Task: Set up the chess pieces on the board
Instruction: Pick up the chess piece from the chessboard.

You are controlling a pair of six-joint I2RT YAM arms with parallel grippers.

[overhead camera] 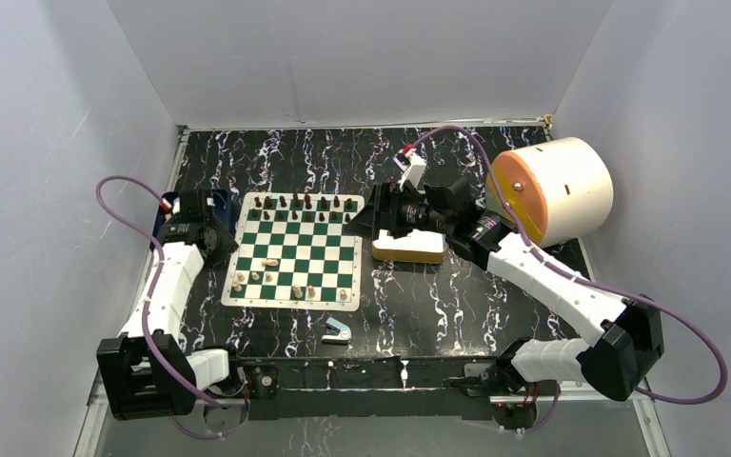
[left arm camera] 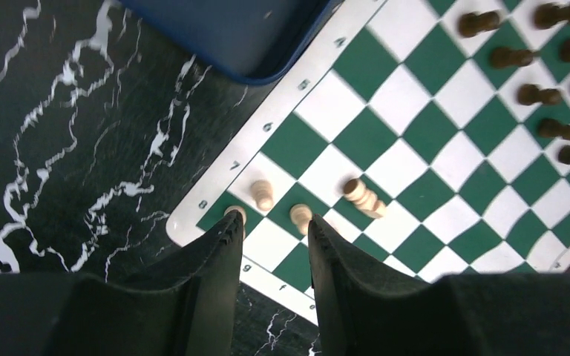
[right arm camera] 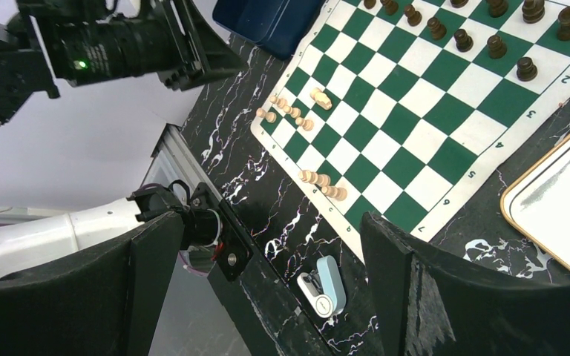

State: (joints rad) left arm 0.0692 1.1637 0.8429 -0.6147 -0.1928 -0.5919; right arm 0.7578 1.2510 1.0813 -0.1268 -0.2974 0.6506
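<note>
Fingers of left gripper are hanging part-open beside the middle of the board's left edge; setup is running roughly half done.

Along the far edge, dark chess pieces are standing in rows and looking complete, though they are too small to count surely. On the near side, pale chess pieces are lagging: a handful are standing at the near left corner and along the near edge, one toppled pale piece is lying further in, and many near squares are sitting bare. Nothing is sitting between the left jaws; a pale piece is showing just beside each fingertip, contact unclear. Meanwhile right gripper is hovering wide open and empty by the left end of the gold-rimmed tin, just right of the board.
</note>
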